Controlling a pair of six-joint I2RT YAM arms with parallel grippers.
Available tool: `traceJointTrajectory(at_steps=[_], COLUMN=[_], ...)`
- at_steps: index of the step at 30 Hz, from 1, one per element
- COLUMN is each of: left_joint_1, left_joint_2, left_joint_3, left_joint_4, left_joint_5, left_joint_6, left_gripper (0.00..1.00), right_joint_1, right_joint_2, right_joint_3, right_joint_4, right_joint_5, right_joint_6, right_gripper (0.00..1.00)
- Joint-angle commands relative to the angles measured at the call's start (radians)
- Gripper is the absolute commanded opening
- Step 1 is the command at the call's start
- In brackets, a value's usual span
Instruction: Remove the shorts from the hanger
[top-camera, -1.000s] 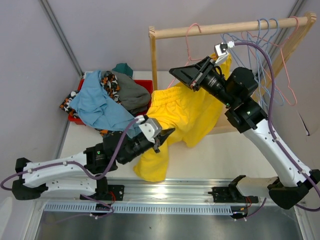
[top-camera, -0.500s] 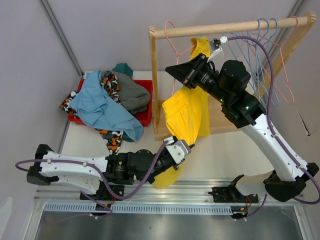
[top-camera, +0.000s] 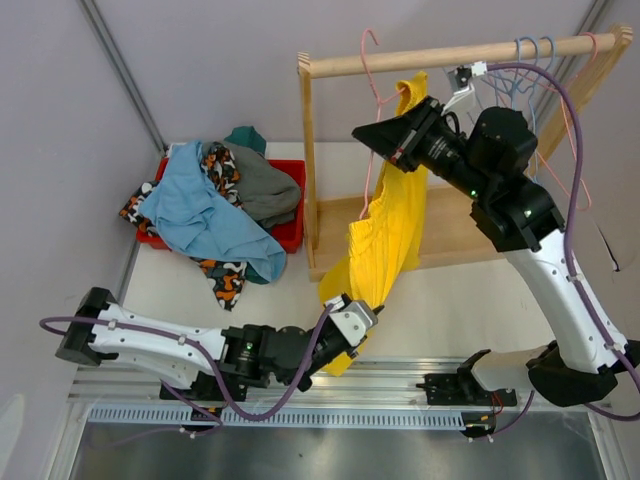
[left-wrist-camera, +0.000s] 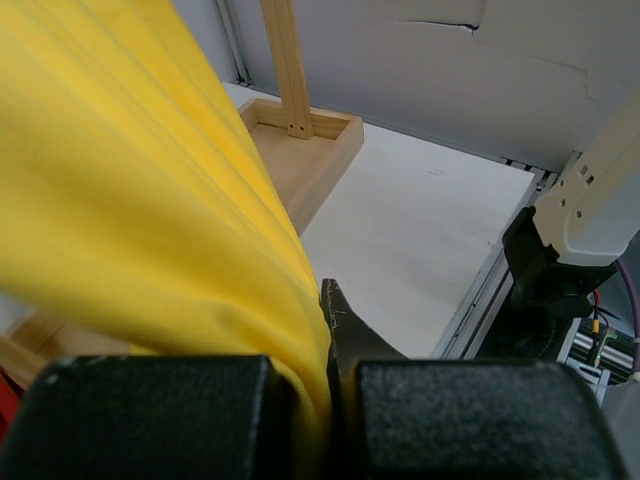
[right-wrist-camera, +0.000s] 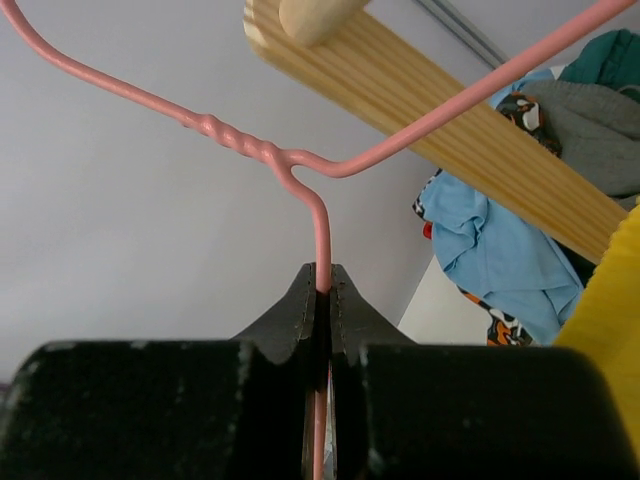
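The yellow shorts (top-camera: 390, 222) are hung lengthwise from the pink hanger (right-wrist-camera: 318, 225), which is pinched above by the closed right gripper (right-wrist-camera: 320, 285), and are clamped at the lower end by the left gripper (top-camera: 352, 313).

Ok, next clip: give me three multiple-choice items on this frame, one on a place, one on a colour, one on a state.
1. Where does the pile of loose shorts lie?
A. on the wooden rail
B. in and over the red bin
C. on the floor

2. What colour is the hanger in the right gripper?
A. pink
B. blue
C. white

3. The left gripper is:
A. open
B. shut on nothing
C. shut on the yellow shorts

Answers:
1. B, the heap sits on the bin.
2. A, pink wire is clamped in it.
3. C, yellow cloth is pinched in it.
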Motion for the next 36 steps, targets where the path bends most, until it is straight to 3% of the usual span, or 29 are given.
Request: traceJointTrajectory(at_steps=[1, 11, 16, 22, 28, 31, 36], left_joint_1=[-0.103, -0.259, -0.249, -0.076, 0.237, 0.324, 0.391], left_joint_2=[0.026, 0.101, 0.144, 0.17, 0.208, 0.259, 0.333], left_joint_3=[-0.057, -0.076, -0.027, 0.074, 0.177, 0.258, 0.335], left_joint_4=[-0.024, 0.053, 0.067, 0.032, 0.012, 0.048, 0.124], left_joint_5=[0.014, -0.171, -0.262, -0.27, -0.148, -0.16, -0.184], left_joint_6=[-0.088, -0.142, -0.128, -0.025, 0.03, 0.071, 0.156], left_gripper=[0.0, 0.0, 0.0, 0.0, 0.0, 0.0, 0.0], right_joint_1=[-0.094, -0.229, -0.237, -0.171, -0.085, -0.068, -0.056], right_joint_2=[0.012, 0.055, 0.021, -0.08, -0.146, -0.191, -0.273], right_joint_3=[0.143, 0.211, 0.156, 0.018, -0.015, -0.045, -0.157], right_joint_4=[0.189, 0.221, 0.251, 0.265, 0.184, 0.141, 0.208], right_joint_5=[0.001, -0.131, -0.203, -0.219, -0.244, -0.239, -0.253], right_joint_6=[0.017, 0.138, 0.221, 0.311, 0.38, 0.441, 0.575], right_gripper=[0.0, 0.0, 0.0, 0.0, 0.0, 0.0, 0.0])
